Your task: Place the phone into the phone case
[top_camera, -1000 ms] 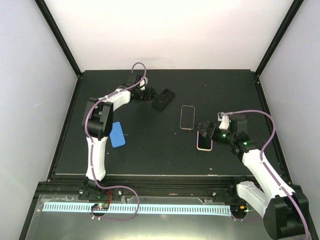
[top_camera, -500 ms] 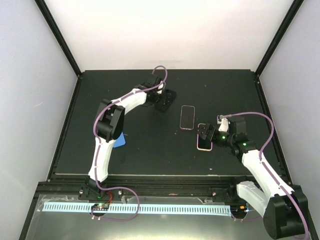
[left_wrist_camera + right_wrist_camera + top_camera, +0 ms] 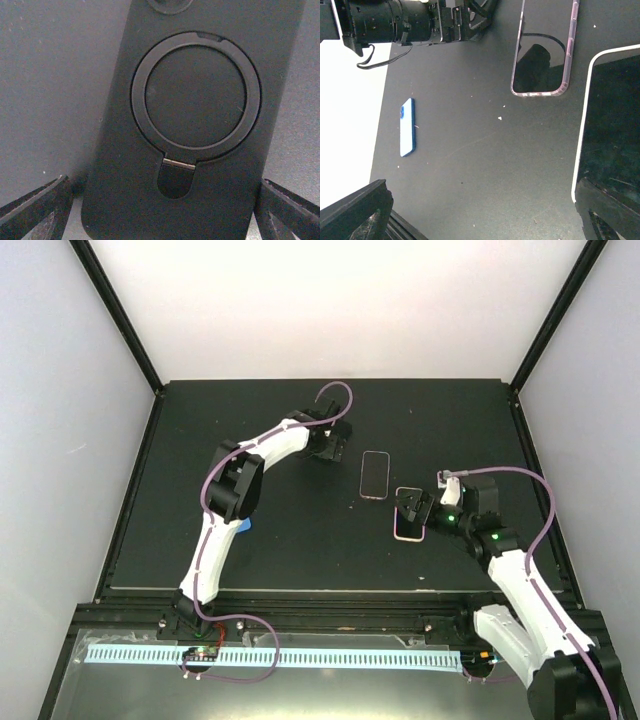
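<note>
Our left hand spread wide astride the black ring case, our right hand spread too, over the white-edged phone, clear case between them

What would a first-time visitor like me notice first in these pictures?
The left gripper reaches far across the table, open astride a black case with a ring on its back. Nearer, the right gripper hangs open over a white-edged phone, an empty clear case beside it.
</note>
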Motion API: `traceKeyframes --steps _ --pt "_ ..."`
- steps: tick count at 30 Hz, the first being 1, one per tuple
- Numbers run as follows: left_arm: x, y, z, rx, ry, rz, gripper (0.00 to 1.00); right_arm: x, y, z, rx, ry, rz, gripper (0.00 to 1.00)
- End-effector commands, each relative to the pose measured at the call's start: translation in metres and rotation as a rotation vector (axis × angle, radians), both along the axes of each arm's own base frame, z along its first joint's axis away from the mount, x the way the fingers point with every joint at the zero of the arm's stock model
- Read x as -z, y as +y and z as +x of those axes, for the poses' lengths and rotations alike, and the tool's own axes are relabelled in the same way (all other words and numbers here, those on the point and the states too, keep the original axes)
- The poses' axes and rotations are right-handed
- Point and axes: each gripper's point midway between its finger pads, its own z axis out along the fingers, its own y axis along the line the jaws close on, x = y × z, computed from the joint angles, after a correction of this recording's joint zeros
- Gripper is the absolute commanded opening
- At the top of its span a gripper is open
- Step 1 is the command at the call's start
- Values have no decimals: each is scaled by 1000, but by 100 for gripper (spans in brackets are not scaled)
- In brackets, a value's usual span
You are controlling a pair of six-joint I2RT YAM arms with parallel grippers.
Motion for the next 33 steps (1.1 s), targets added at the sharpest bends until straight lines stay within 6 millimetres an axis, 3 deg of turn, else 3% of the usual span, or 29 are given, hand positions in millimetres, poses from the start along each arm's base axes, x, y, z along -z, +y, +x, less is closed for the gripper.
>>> traceKeyframes --steps 1,8,12,20,26,30,33 --pt "-2 8 10 10 -27 78 99 -8 1 -5 -18 -32 -6 100" --pt "4 1 2 35 15 45 89 -8 3 -4 -20 -19 9 100" --pt "8 5 -5 14 50 53 76 -4 1 -4 -12 -13 3 100" --pt "-19 0 -36 14 96 -37 70 -2 3 -11 -15 -7 34 100" --pt "-47 -5 -89 16 139 -247 69 -9 8 -16 -23 -22 91 100" --pt "-51 -4 -135 24 197 -385 67 -14 13 -16 -33 -31 117 99" --pt "-60 -16 -172 47 258 -580 65 -16 21 -17 -49 -31 141 98"
